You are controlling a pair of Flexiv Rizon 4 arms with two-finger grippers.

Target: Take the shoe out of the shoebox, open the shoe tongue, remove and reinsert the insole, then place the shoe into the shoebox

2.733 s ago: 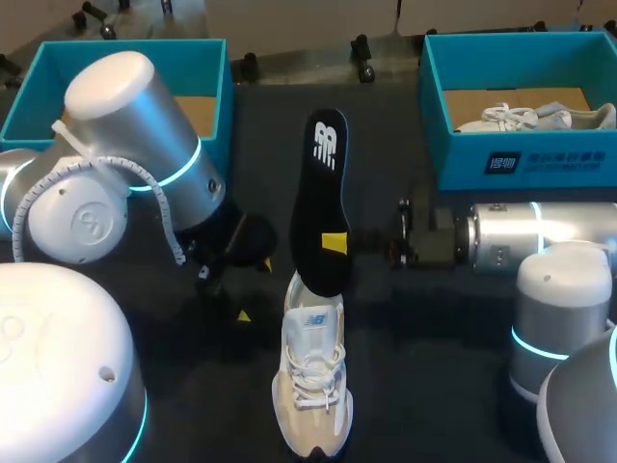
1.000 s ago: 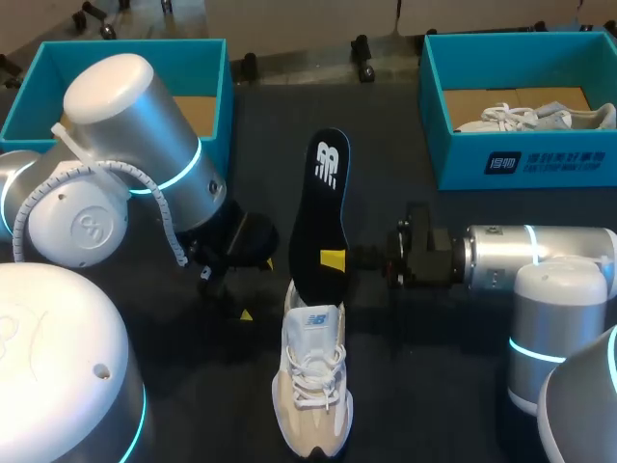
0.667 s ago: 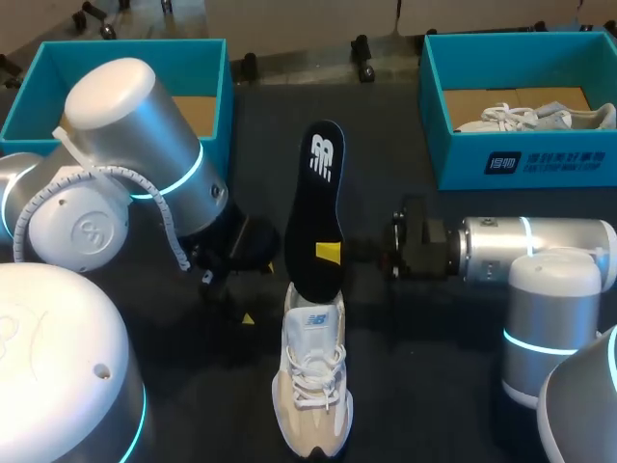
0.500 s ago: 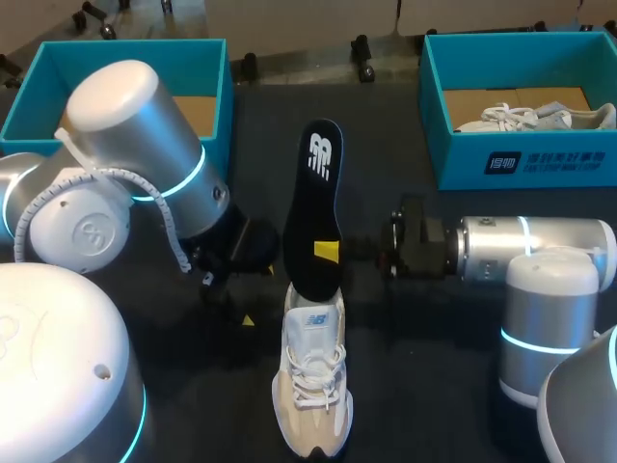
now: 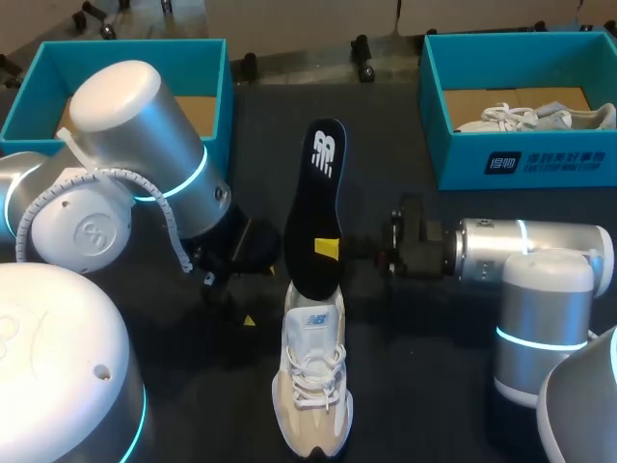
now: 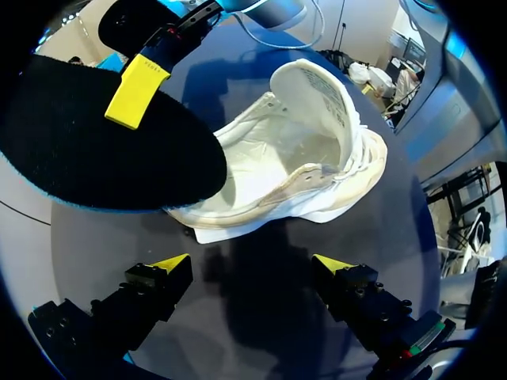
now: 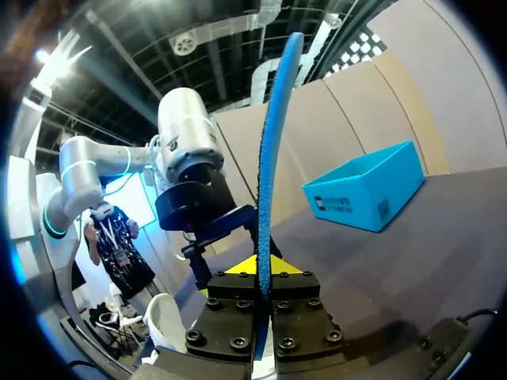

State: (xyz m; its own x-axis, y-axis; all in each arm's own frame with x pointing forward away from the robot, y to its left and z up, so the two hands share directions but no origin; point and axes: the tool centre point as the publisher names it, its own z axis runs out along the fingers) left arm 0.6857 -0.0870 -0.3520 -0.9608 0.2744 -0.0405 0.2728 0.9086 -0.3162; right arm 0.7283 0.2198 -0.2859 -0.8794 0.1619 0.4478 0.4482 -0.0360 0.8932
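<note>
Since the shoe (image 5: 313, 386) stands on the tabletop (image 5: 415, 367) in the lower middle of the head view, outside both boxes, with its tongue pulled up and its opening bare in the left wrist view, I judge the first two steps done. The insole (image 5: 316, 193) is out as well: my right gripper (image 5: 333, 248), coming in from the right edge, pinches it edge-on between both yellow tips near its lower end. It rises as a black blade through the centre of the frame. That lower end hangs at the shoe's opening, though I cannot tell whether it touches the collar. I take reinsertion to be the step in hand. Seating the insole flat and carrying the shoe to a box are left. My left gripper (image 6: 252, 263) sits low at centre left, fingers spread and holding nothing, with the shoe just ahead of it and apart. The left shoebox (image 5: 217, 87) at upper left shows bare cardboard, while the right shoebox (image 5: 521, 159) at upper right holds another shoe.
</note>
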